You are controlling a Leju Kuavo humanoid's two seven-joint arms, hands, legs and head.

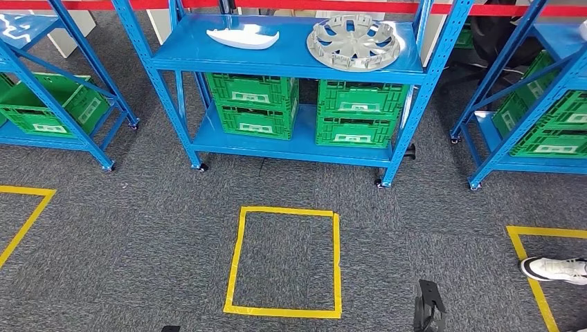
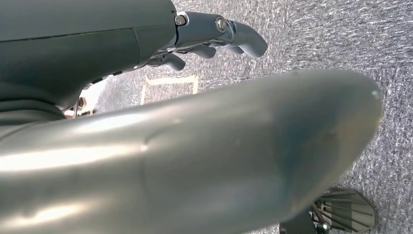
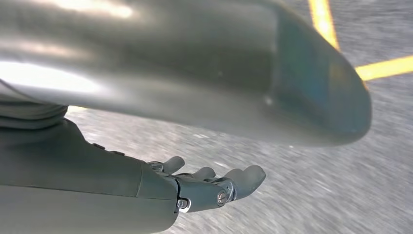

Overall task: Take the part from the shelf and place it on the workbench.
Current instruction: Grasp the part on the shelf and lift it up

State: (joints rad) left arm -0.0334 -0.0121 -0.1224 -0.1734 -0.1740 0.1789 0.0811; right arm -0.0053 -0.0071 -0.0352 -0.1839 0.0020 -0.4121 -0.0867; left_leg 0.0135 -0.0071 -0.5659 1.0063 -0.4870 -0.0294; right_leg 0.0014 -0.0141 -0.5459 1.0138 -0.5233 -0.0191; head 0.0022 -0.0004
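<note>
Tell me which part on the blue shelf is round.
The hubcap, on the right of the top shelf: a grey spoked disc. The white part left of it is long and pointed.

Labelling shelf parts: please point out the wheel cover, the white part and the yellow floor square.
wheel cover (image 1: 354, 41), head view, its hub.
white part (image 1: 242, 37), head view, its middle.
yellow floor square (image 1: 237, 257), head view, its left tape edge.
</note>
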